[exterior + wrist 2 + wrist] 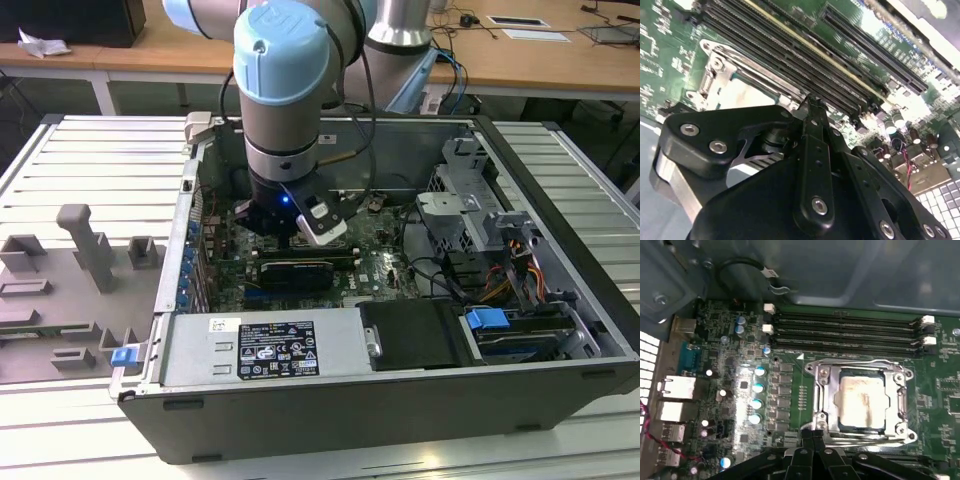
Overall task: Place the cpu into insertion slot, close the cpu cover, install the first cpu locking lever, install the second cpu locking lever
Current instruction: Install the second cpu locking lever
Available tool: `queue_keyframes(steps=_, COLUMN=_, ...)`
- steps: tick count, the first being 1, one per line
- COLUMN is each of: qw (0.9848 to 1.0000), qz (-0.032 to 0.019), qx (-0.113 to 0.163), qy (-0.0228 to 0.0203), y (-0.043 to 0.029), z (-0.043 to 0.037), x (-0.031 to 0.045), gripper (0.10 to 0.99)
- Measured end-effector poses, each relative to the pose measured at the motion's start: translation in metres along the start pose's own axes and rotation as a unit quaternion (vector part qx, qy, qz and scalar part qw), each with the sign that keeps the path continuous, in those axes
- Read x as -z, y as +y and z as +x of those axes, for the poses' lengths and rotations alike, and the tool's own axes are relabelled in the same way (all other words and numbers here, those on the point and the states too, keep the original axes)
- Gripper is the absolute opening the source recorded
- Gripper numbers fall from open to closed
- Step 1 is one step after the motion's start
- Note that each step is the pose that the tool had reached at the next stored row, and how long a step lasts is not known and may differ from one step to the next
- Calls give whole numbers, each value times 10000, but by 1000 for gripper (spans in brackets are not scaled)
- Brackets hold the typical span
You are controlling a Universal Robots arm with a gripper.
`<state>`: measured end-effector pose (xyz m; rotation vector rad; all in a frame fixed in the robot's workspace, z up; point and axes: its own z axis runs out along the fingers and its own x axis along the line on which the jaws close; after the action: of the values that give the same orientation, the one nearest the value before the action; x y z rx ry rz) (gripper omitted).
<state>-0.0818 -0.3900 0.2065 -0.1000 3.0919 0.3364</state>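
In the first wrist view the cpu [862, 400] lies in the insertion slot [860, 429], its pale metal top showing through the window of the cpu cover [821, 395]. The cover lies flat over the chip. A thin silver lever rod [875, 441] runs along the socket side nearest my gripper [813, 432]. The gripper's black fingers are shut together with nothing between them, just off the socket's corner. In the second wrist view the shut gripper [809, 100] tips sit beside the cpu [747, 92] and cover [720, 70]. In the exterior view the gripper [290, 235] reaches down into the open computer case.
Long black memory slots [845, 332] run right beside the socket. Blue capacitors [757, 387] and rear ports [675, 390] lie on its other side. An expansion card [295, 272], the power supply [265, 345] and a drive cage [470, 200] crowd the case. Grey fixtures [85, 245] stand outside.
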Motion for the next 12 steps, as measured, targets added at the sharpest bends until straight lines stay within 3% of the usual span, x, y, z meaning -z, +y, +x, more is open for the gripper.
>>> queue_keyframes(steps=4, qw=10000, qz=-34, qx=-1, qy=-1, y=-11, z=3, x=-42, gripper=106)
queue_keyframes(steps=8, qw=9999, qz=-167, qx=3, qy=-12, y=-16, z=3, x=-78, gripper=106)
queue_keyframes(steps=10, qw=9998, qz=-175, qx=7, qy=-10, y=-22, z=6, x=-98, gripper=106)
queue_keyframes(steps=12, qw=9998, qz=-178, qx=7, qy=-12, y=-9, z=4, x=-45, gripper=106)
